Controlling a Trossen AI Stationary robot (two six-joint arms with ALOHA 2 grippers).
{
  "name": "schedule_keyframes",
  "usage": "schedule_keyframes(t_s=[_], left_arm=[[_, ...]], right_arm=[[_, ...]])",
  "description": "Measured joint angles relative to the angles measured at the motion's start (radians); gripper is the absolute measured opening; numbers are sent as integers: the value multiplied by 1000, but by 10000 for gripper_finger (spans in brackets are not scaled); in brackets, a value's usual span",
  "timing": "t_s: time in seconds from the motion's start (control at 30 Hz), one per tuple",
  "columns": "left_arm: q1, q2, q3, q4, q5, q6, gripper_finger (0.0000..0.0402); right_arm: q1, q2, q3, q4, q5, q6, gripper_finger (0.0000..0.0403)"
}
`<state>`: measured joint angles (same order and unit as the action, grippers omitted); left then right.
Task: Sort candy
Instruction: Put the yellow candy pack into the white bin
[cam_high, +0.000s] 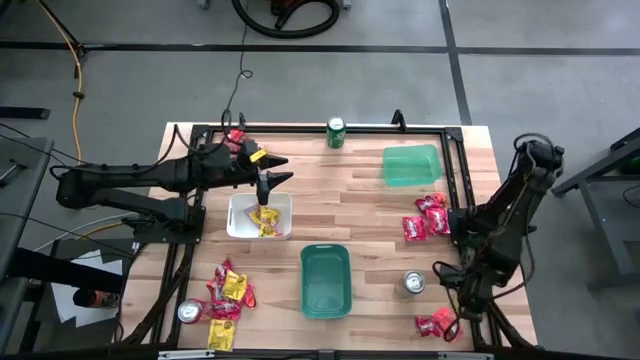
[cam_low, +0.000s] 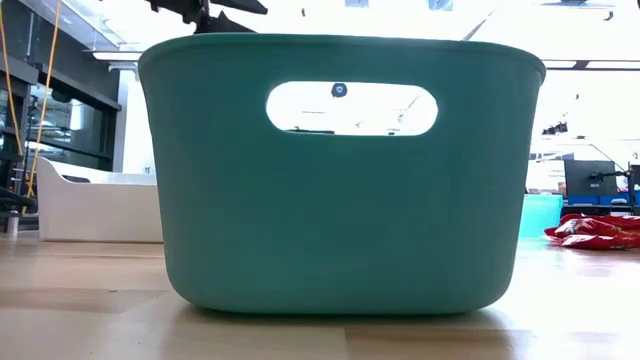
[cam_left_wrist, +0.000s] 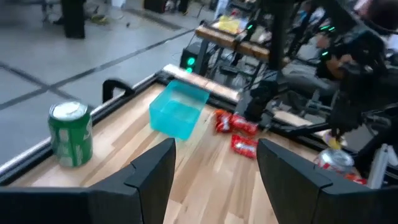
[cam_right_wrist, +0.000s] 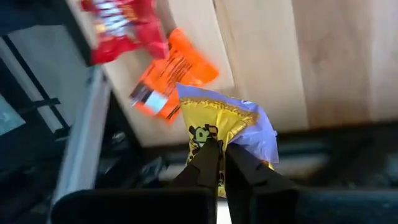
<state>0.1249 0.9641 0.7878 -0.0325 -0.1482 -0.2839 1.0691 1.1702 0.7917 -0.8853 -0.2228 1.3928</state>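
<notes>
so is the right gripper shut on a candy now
Yes: the right gripper is shut on a yellow candy, its fingers pinching the wrapper's edge.

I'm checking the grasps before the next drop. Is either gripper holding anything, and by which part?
The right gripper is shut on a yellow candy packet, pinching it at one edge of the wrapper. The left gripper is open above the white tray, holding nothing.
</notes>
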Motion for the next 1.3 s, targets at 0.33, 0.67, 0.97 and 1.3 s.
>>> schedule_keyframes(t_s=[0.33, 0.67, 0.97, 1.3], left_arm=[[0, -138, 0, -39, 10, 51, 213], [-39, -78, -1, -17, 13, -67, 213], [-151, 164, -1, 250, 16, 55, 213], [-179, 293, -1, 447, 6, 126, 213]], right_arm=[[-186, -91, 412, -540, 455, -98, 1], [-643, -50, 141, 218, 639, -578, 0], [-932, 80, 107, 1004, 569, -952, 0], [-970, 216, 313, 905, 489, -1144, 0]])
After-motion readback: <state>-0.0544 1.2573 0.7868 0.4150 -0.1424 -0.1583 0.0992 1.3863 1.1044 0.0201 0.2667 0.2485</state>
